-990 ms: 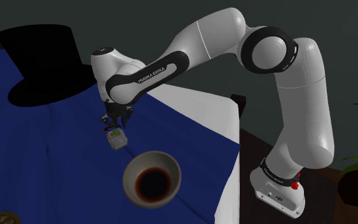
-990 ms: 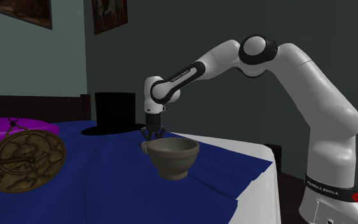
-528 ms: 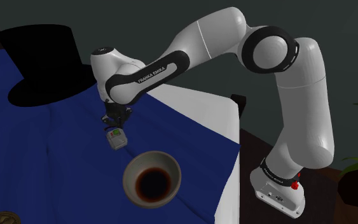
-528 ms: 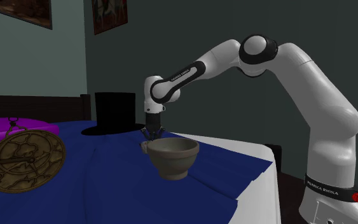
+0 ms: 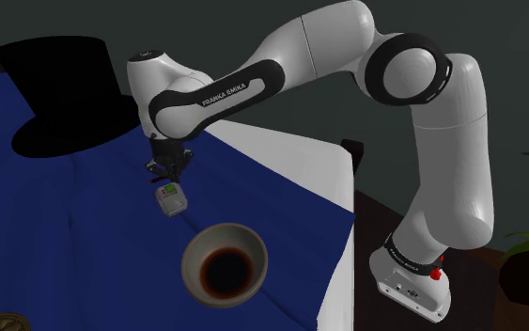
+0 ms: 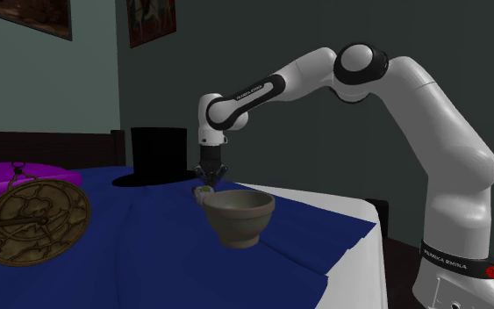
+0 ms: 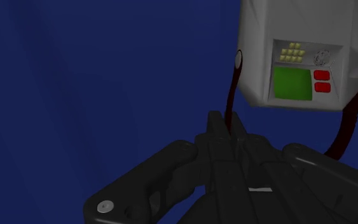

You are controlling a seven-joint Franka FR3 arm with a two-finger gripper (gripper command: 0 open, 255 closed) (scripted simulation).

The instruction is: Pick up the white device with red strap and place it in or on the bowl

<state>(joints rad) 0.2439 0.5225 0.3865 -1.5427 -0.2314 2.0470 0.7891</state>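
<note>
White device (image 5: 169, 200) (green screen, red strap) near tan bowl (image 5: 194, 254)

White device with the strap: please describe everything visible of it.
The white device is a boxy plastic-looking case with a green screen, two red buttons and a small yellow keypad, face up over the blue cloth between the bowl and the black hat. Its dark red strap runs into the gripper, whose fingers pinch it. Whether the case touches the cloth is unclear.
</note>
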